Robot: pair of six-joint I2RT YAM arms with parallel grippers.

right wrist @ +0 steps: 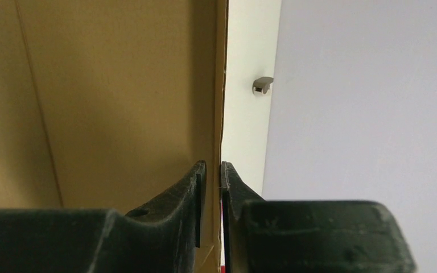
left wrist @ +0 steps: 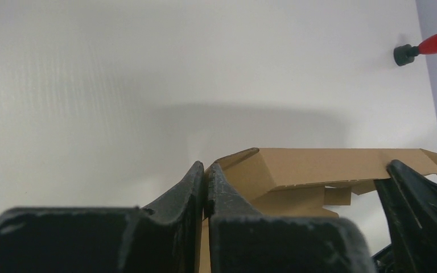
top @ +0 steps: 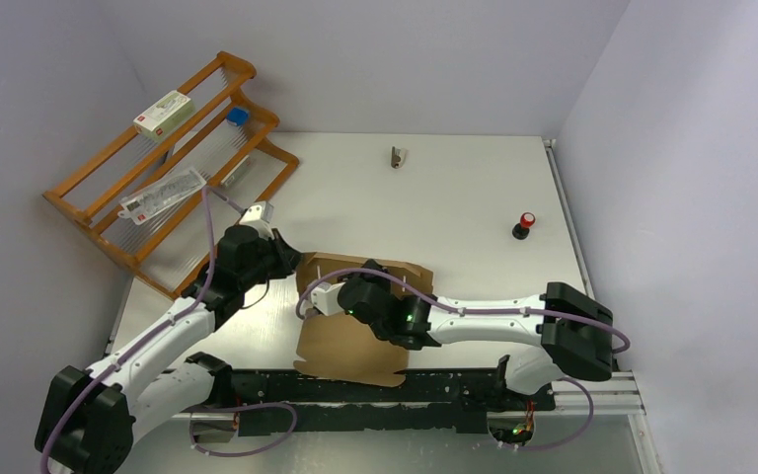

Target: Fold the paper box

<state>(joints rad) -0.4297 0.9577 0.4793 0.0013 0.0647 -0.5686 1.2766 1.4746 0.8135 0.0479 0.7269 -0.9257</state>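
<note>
Top external view: the paper box lies near-centre on the table. The left gripper is pinched tight on its far-left flap. The right gripper straddles a raised wall, barely parted, grip unclear. Keep the walls upright while creasing.

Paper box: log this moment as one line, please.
stage: fold in progress | paper box: far wall raised | left gripper: shut on wall end | right gripper: straddles wall edge, grip unclear

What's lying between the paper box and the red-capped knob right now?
Nothing. The stretch of table between the paper box and the red-capped knob is bare, as both the top external and left wrist views show.
</note>
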